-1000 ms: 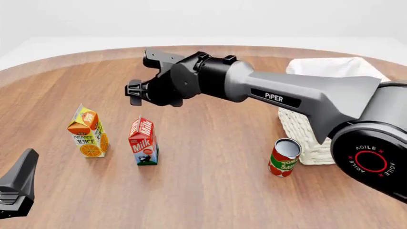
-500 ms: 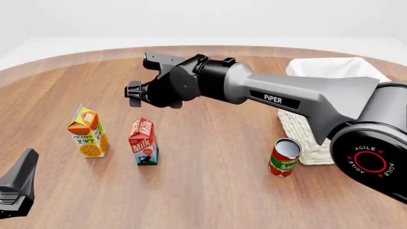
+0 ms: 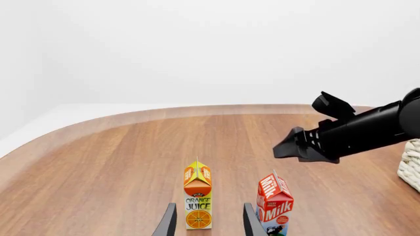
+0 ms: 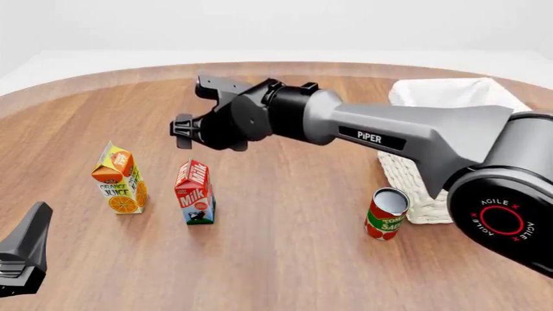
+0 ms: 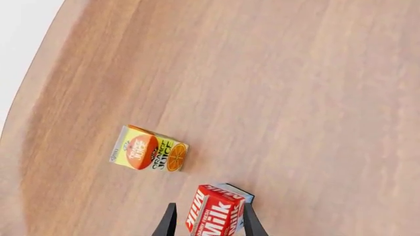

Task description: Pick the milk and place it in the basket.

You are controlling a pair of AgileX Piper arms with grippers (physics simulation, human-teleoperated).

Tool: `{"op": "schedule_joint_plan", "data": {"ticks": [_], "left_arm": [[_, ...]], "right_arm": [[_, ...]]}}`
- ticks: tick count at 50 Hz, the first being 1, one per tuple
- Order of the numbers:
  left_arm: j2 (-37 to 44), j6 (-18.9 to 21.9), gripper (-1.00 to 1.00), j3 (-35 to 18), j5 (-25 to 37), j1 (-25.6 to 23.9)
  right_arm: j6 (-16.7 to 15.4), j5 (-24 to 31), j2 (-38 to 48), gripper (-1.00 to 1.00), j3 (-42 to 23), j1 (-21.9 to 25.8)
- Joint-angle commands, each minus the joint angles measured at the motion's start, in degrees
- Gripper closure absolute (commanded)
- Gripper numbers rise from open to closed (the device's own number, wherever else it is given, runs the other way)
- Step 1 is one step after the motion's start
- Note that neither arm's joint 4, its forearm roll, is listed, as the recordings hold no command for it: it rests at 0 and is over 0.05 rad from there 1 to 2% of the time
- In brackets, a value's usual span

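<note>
The milk (image 4: pixel 194 193) stands upright on the wooden table, a red-topped carton with a blue-white lower part. My right gripper (image 4: pixel 183 128) hovers open above and just behind it. In the right wrist view the milk (image 5: pixel 215 212) shows between the two dark fingertips (image 5: pixel 169 222), apart from both. The basket (image 4: pixel 406 178), cream wicker with white lining, stands at the right, partly hidden by the right arm. My left gripper (image 3: pixel 208 225) is open and empty at the near left, low over the table, with the milk (image 3: pixel 274 204) ahead of it to one side.
An orange juice carton (image 4: pixel 119 179) stands just left of the milk. A red tomato-sauce can (image 4: pixel 386 214) stands in front of the basket. The right arm (image 3: pixel 347 132) crosses the left wrist view. The table's round edge curves along the far side.
The right arm's wrist has edged slightly left and down toward the milk. The cartons, can, basket and left gripper have not moved.
</note>
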Motion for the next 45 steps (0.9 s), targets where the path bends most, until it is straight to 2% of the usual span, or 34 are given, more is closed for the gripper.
{"op": "schedule_joint_plan", "data": {"ticks": [1, 23, 45], "left_arm": [[0.00, 0.00, -1.00, 0.00, 0.00, 0.00], [0.00, 0.00, -1.00, 0.00, 0.00, 0.00], [0.00, 0.00, -1.00, 0.00, 0.00, 0.00]], "right_arm": [[0.35, -0.52, -0.22, -1.00, 0.79, 0.04], [1.29, -1.47, 0.57, -1.00, 1.80, 0.05], [1.79, -1.04, 2.80, -1.00, -0.06, 1.27]]}}
